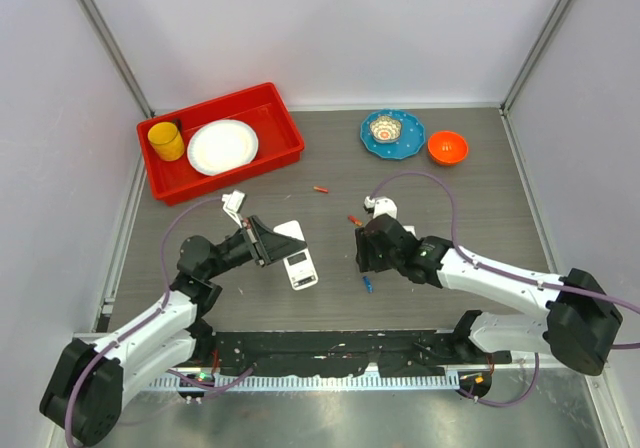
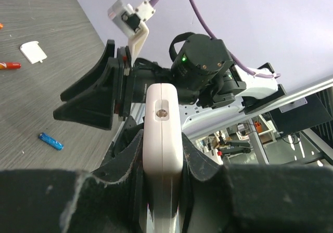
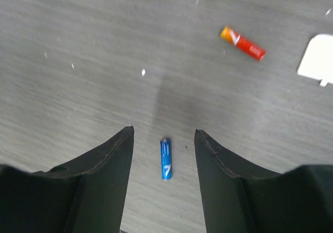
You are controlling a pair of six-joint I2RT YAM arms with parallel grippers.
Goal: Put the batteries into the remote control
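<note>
My left claw (image 2: 162, 163) was closed tight on the remote control (image 2: 162, 113), pinching the white handset by its front and back faces, with its length lying across my fingers. It was left of the middle of the grey table (image 1: 480, 198); it was lifted off the surface. My right claw (image 3: 164, 139) stood open and pointed down at the table, its 2 dark fingers (image 3: 106, 165) above 1 blue battery (image 3: 166, 159). The battery lay flat on the table below the fingertips and touched neither finger. Farther off lay several orange-red batteries (image 3: 243, 43), and near them a small white cover piece (image 3: 317, 59). At the back left of the table a red tray (image 1: 275, 103) held a yellow cup (image 1: 166, 140) and a white plate (image 1: 222, 146). At the back right were a blue plate (image 1: 410, 143) and an orange bowl (image 1: 447, 147).
</note>
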